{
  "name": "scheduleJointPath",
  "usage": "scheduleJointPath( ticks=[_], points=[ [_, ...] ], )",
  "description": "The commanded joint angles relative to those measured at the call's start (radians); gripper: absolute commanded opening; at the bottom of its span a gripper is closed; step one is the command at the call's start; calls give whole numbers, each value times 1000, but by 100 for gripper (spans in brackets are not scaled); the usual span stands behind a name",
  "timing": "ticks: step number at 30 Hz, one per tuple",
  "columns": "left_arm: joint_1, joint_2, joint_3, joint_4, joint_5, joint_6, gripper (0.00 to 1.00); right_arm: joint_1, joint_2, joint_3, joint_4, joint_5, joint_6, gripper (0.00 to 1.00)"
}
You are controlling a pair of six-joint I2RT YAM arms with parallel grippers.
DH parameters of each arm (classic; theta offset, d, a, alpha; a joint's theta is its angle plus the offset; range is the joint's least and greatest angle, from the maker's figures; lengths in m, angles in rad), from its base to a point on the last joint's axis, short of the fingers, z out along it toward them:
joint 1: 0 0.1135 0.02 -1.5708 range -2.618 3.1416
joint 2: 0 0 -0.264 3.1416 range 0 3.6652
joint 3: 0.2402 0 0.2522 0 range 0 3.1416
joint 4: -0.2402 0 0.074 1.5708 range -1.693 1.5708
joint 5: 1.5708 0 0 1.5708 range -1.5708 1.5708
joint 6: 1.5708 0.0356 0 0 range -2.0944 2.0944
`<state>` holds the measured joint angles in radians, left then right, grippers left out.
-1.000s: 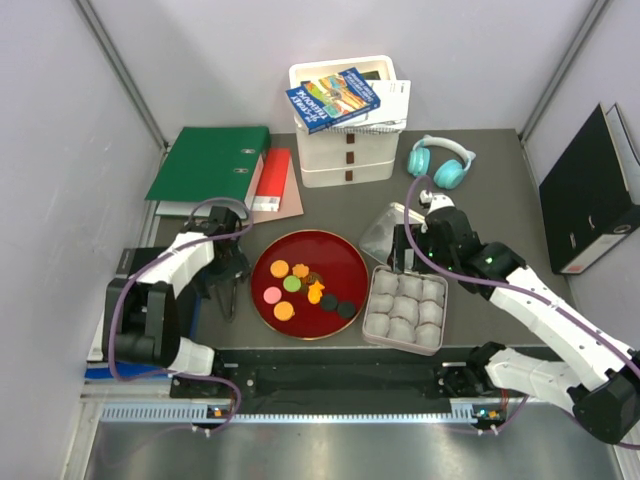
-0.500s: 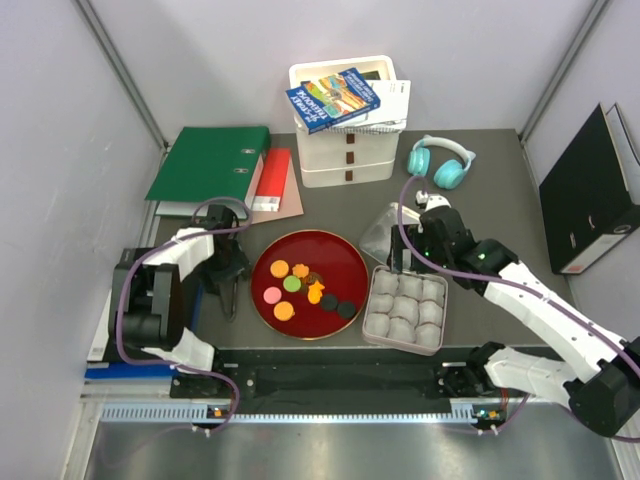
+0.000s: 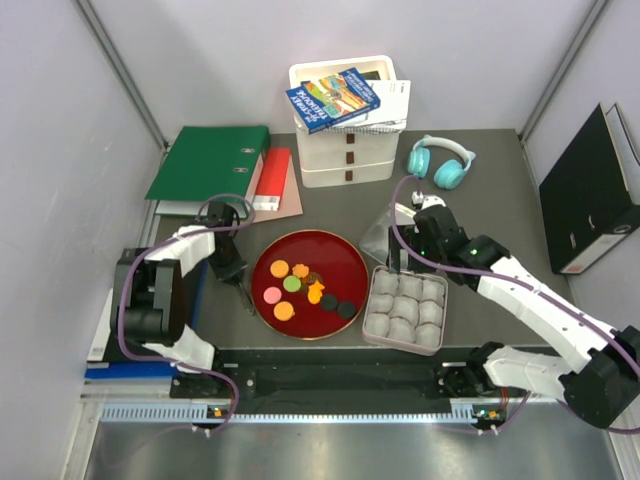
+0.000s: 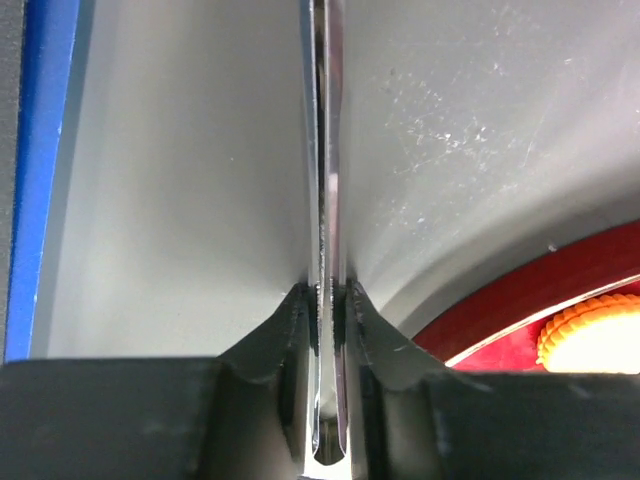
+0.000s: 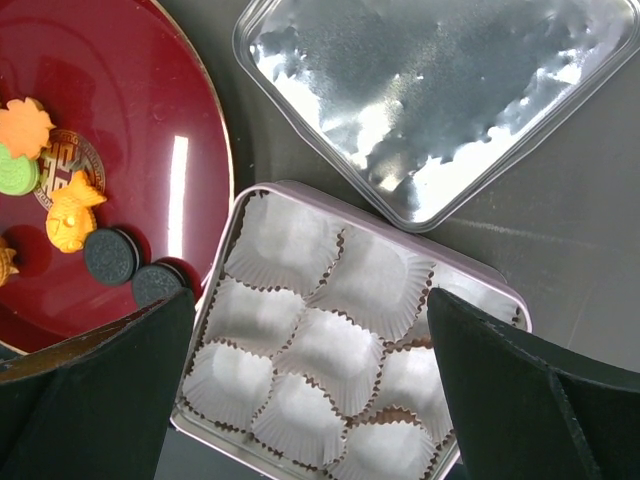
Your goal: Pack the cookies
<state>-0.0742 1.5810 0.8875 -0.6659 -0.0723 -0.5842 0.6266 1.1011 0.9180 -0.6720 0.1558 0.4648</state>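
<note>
I'm watching my left gripper [image 4: 327, 295], spread wide a second ago, pinching shut on a thin metal tool [image 4: 325, 150] left of the red plate [image 3: 340, 250]. The cookies [image 3: 300, 285] are sitting unmoved on that plate, mid-table. My right gripper [image 5: 308, 295] is staying fully open, empty, over the paper-cup tray [image 3: 367, 300].

The cookies [image 3: 291, 284] are orange, pink, green and black. The plate [image 3: 340, 255] is dark glossy red with a thin gold rim and a gold emblem at its centre. The tin [image 5: 468, 292] is pale lilac, and its paper cups [image 3: 405, 305] are white with fluted edges. The tweezers [image 4: 328, 200] are shiny silver. The table [image 3: 500, 220] is dark grey, the binder [image 3: 210, 160] green, the headphones [image 3: 440, 162] teal.
</note>
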Motion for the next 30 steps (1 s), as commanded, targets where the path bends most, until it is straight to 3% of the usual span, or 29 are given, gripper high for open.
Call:
scheduleJointPath(
  ticks=[1,9,14,22,30],
  points=[
    [5,-4,-16,-35,-95,-6,12,13,17,62,48,7,-3,99],
    [5,-214,164,-205,-164,6,3,13,54,125,55,-9,-20,99],
    [4,-269,243,-291,-143,1,6,12,66,157,66,-21,-25,99],
    [-2,-331,188,-238,41,-5,12,13,83,197,52,-35,-25,99],
    [-32,-369,180,-241,37,21,24,13,59,180,45,-52,0,99]
  ],
)
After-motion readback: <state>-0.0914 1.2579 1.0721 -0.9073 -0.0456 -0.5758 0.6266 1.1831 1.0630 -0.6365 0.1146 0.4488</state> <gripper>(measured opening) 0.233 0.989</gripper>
